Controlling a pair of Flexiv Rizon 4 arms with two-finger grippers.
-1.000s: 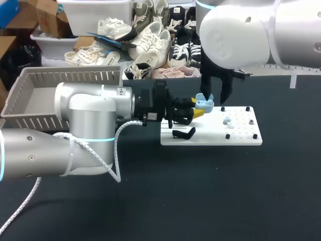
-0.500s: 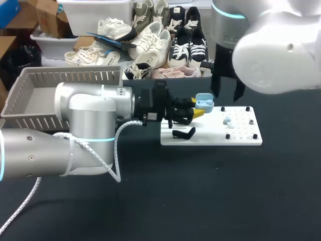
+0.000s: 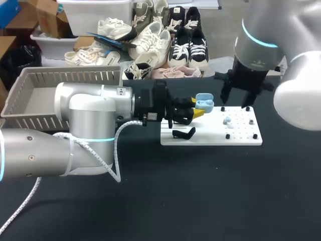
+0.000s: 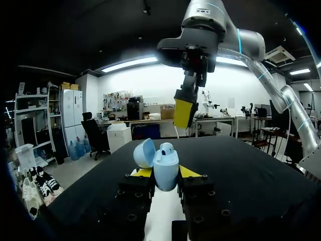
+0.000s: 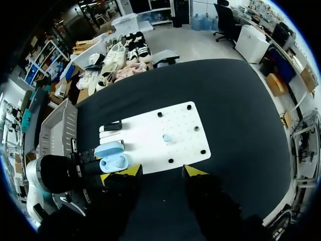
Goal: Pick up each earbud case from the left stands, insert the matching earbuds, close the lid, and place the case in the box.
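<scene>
Fingers (image 4: 143,172) of the left gripper (image 4: 165,173) are clenched on the light blue earbud case (image 4: 164,165), holding it with the lid (image 4: 143,153) open over the left part of the white board (image 3: 200,138). I judge the step in hand is inserting the earbuds: one seems already seated, and another earbud (image 3: 227,120) lies on the board, to the right of the case. Farther back, the right gripper (image 3: 234,100) hangs above the board near that earbud, released and empty; next it should descend and pinch it exactly.
</scene>
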